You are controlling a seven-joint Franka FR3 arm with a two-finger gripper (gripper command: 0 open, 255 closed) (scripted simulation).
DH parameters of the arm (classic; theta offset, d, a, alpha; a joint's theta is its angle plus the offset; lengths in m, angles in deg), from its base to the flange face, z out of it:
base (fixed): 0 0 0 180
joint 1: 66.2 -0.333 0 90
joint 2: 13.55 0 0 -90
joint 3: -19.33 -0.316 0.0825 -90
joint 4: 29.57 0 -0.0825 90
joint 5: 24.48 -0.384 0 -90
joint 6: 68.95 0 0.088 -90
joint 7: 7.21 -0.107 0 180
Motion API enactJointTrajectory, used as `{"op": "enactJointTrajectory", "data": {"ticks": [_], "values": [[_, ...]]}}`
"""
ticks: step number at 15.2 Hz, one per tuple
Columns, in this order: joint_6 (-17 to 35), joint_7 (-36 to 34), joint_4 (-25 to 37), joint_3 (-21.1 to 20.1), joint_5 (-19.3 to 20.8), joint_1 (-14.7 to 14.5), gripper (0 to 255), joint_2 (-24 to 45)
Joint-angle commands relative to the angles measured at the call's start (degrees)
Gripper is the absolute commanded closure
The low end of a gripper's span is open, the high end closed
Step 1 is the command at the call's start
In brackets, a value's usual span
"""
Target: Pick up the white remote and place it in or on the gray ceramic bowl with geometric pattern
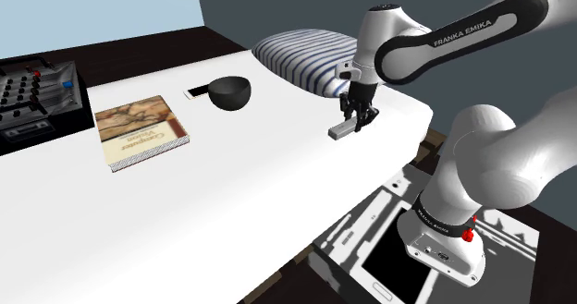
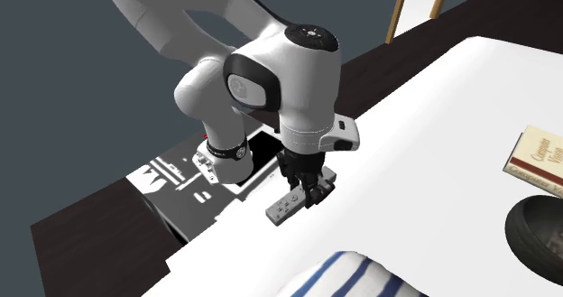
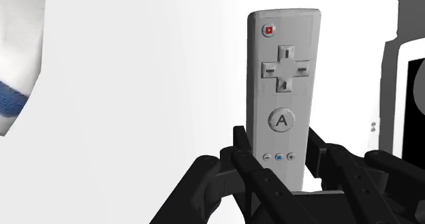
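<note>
A white remote (image 3: 282, 73) with a cross pad and a round A button is clasped at its lower end between my black fingers. My gripper (image 1: 356, 119) is shut on it near the white surface's right edge in the shoulder view. The remote (image 1: 342, 130) sticks out sideways just over the surface; whether it touches I cannot tell. The dark bowl (image 1: 229, 91) stands farther back and to the left, well apart from the gripper. In the second exterior view the gripper (image 2: 307, 191) holds the remote (image 2: 284, 208), and the bowl (image 2: 537, 232) is at the right edge.
A striped pillow (image 1: 300, 57) lies behind the gripper, close to the bowl. A book (image 1: 141, 131) lies left of the bowl, and a dark box with buttons (image 1: 32, 94) sits at the far left. The stand (image 1: 398, 256) is below the surface's near edge.
</note>
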Motion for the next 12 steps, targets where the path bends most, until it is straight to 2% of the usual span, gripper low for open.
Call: {"op": "enactJointTrajectory", "data": {"ticks": [1,12], "values": [[-1.9,0.1,0.9,-0.6,-0.5,0.0,255,-1.1],[-12.5,0.4,6.6,-4.5,-3.5,-0.4,255,-5.9]]}}
